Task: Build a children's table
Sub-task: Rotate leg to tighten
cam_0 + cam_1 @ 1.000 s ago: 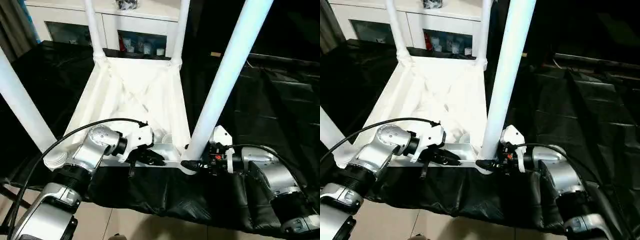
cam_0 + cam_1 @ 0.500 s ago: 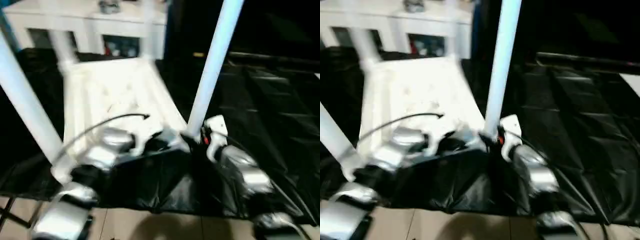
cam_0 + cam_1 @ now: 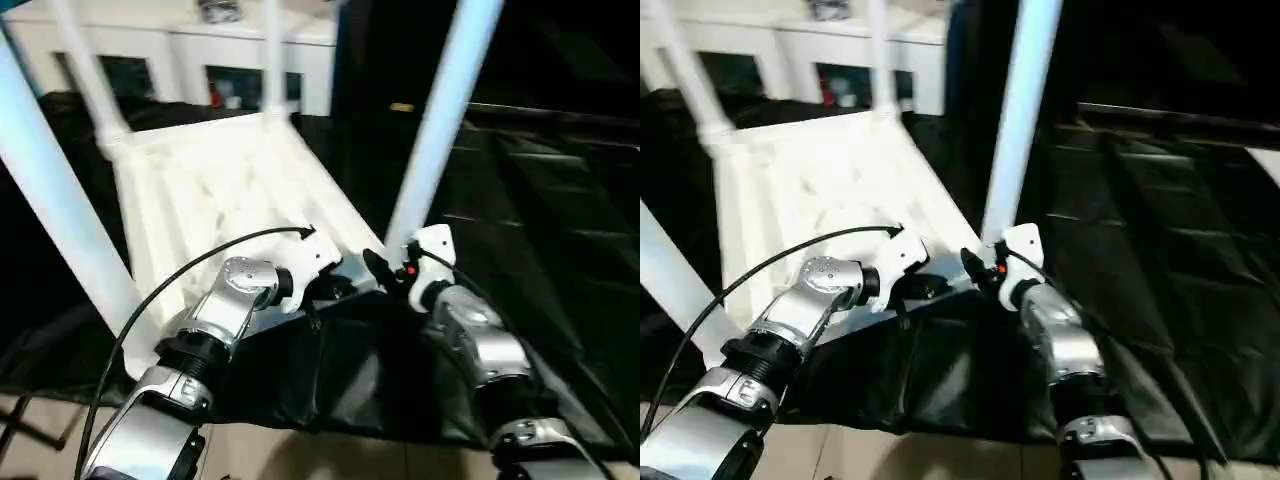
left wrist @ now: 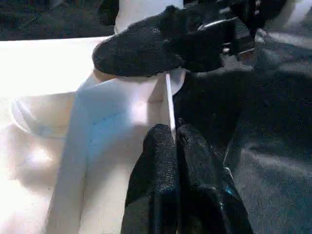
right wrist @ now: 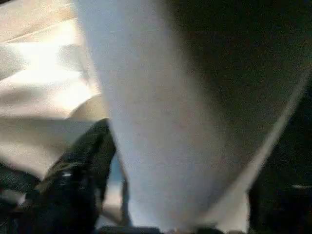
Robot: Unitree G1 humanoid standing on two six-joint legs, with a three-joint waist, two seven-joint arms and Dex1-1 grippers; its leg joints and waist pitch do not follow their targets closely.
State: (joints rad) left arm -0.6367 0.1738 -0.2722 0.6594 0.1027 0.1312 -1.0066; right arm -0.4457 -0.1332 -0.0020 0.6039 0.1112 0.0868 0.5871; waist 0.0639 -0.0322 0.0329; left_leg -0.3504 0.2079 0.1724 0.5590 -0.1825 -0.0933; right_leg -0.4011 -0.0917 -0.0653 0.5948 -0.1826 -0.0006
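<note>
The white table top (image 3: 210,190) lies upside down, ribbed underside up, with its legs standing in the corner sockets. My left gripper (image 3: 335,288) is at the near edge by the right corner. In the left wrist view its fingers (image 4: 163,146) are shut on the thin rim (image 4: 169,105). My right gripper (image 3: 378,268) is at the foot of the near right leg (image 3: 440,120). In the right wrist view that leg (image 5: 156,112) rises close beside one black finger (image 5: 80,168). The near left leg (image 3: 60,200) and two far legs (image 3: 85,80) (image 3: 270,60) stand upright.
A black sheet (image 3: 540,200) covers the surface under and to the right of the table. A white cabinet (image 3: 200,50) stands behind. Pale floor (image 3: 300,455) shows at the near edge. A black cable (image 3: 200,265) arcs over my left forearm.
The whole view has swung. The table top now lies skewed, its far end toward the left. Both grippers stay at the near right corner and sit closer together.
</note>
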